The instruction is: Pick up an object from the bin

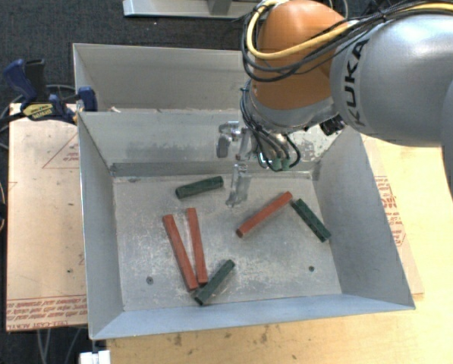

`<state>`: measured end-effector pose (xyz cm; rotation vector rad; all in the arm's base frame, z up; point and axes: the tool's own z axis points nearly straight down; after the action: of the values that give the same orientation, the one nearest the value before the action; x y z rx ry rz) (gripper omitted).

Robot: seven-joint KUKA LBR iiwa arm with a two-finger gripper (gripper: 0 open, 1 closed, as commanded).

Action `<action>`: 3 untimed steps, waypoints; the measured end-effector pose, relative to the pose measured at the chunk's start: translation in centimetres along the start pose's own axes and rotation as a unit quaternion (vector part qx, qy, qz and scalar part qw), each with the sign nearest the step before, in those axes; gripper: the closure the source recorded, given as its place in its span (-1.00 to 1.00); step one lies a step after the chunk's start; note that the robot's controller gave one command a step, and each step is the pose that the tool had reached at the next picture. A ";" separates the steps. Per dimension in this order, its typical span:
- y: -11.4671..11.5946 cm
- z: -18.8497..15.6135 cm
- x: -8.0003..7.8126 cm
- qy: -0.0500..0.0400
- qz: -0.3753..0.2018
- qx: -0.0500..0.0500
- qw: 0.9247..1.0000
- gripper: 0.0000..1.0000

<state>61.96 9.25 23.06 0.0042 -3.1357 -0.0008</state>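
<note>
My gripper [236,192] hangs over the middle of the bin's far half, its fingers pointing down with nothing between them. Just left of the fingertips lies a dark green bar [199,187]. To the lower right a red bar [264,214] lies slanted, with a second dark green bar [310,219] beside its upper end. The fingers touch none of them, and their spacing is hard to read.
Two red bars [187,249] lie side by side at the front left of the floor, with another dark green bar [214,281] at their lower ends. The arm and its orange cover hang over the bin's back right.
</note>
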 end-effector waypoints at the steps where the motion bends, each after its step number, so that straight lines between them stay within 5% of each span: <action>1: -0.1 -0.5 -0.1 -0.004 0.001 0.000 1.000 -1.00; 2: 0.6 7.9 -2.1 -0.006 -0.041 0.000 0.999 -1.00; 3: 1.1 10.8 -2.5 -0.002 -0.044 0.000 0.999 -1.00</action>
<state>64.36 10.40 12.22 0.1425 -3.1362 -0.0015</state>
